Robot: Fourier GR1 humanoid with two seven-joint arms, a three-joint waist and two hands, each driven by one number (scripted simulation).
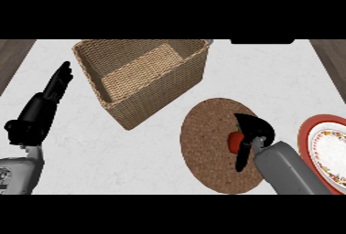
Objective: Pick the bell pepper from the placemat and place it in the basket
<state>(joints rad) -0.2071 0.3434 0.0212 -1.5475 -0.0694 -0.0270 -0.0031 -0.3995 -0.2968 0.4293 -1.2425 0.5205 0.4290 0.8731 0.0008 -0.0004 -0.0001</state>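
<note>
L to R: left hand [42,106] rests open near the left edge, fingers straight, holding nothing. Wicker basket [142,77] sits upper centre, well apart from the round cork placemat [216,146]. On the mat's right part, the red bell pepper [235,140] lies directly under the right hand [253,132], fingers curled over it; right hand is nearer. Pepper's long axis hidden. Patterned plate [327,151] at far right. No readable text.

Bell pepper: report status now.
Right hand curled over bell pepper, still on placemat. Left hand open, resting at left. Basket unobstructed.
</note>
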